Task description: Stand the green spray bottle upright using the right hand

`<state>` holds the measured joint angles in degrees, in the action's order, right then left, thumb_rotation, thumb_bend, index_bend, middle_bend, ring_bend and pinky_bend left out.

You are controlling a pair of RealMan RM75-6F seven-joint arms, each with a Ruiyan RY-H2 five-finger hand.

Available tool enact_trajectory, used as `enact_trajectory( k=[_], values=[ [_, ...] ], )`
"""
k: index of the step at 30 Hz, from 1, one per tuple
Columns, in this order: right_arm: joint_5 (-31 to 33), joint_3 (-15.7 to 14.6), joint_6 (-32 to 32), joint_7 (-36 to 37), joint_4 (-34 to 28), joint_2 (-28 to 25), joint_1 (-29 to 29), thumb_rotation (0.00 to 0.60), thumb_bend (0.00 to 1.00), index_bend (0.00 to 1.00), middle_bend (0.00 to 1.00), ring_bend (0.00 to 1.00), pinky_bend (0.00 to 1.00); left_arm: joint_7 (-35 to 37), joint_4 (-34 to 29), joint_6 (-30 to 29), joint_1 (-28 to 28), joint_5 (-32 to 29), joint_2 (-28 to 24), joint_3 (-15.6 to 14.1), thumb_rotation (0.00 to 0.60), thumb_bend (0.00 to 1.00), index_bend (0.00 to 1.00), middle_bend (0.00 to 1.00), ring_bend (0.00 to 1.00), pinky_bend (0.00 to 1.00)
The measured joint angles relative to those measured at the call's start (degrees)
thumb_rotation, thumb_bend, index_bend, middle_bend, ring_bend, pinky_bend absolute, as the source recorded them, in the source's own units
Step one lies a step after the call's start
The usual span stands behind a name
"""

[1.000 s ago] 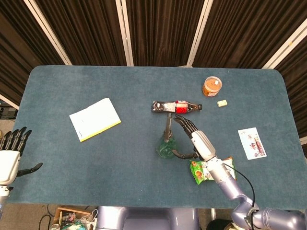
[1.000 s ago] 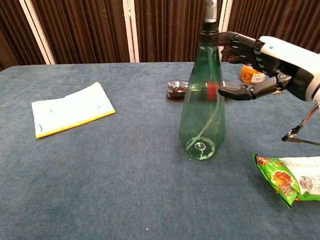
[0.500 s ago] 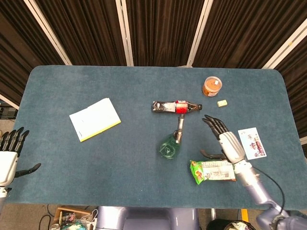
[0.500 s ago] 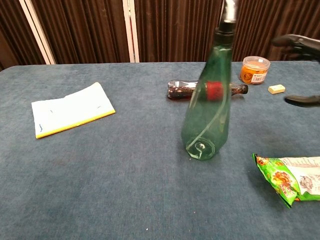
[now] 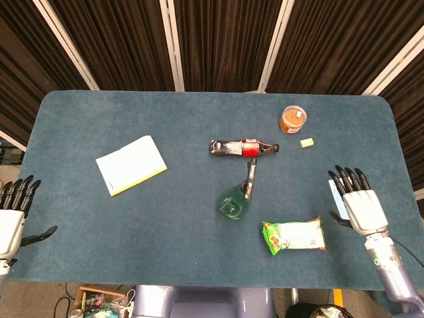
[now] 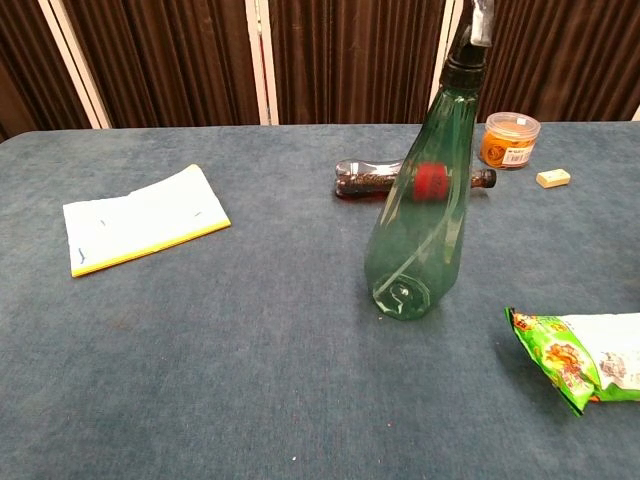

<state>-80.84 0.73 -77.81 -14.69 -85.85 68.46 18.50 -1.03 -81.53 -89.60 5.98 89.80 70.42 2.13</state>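
Observation:
The green spray bottle (image 6: 420, 230) rests on its base near the table's middle, free of any hand, its neck and grey nozzle leaning to the right. In the head view the bottle (image 5: 233, 204) shows from above, nozzle pointing toward the cola bottle. My right hand (image 5: 358, 207) hovers far to the bottle's right near the table's right edge, fingers spread, holding nothing; the chest view does not show it. At the front left corner my left hand (image 5: 12, 222) is also open and empty.
A cola bottle (image 5: 242, 148) lies on its side just behind the spray bottle. A green snack bag (image 5: 293, 236) lies front right, a card (image 5: 334, 192) partly under my right hand. An orange tub (image 5: 292, 120), a small eraser (image 5: 306, 142) and a notebook (image 5: 130, 165) are also there.
My right hand let go of the spray bottle and drew back to the right edge, out of the chest view. The bottle now leans further right than before.

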Motion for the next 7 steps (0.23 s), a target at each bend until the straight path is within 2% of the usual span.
enact_trajectory(
  k=[4,7],
  values=[
    [0.95,-0.06,-3.88,-6.56,-1.29,-0.01,-3.46,0.600,0.29,0.00,0.00,0.00,0.00,0.30,0.32,-0.19,-0.03,0.41,0.09,-0.07,0.600,0.02,0.00,0.00,0.00,0.05],
    [1.73,-0.01,-6.51,-5.76,-2.05,-0.03,-6.31,0.600,0.29,0.00,0.00,0.00,0.00,0.27,0.59,-0.09,0.05,0.76,0.18,-0.22,0.600,0.02,0.00,0.00,0.00,0.05]
  ],
)
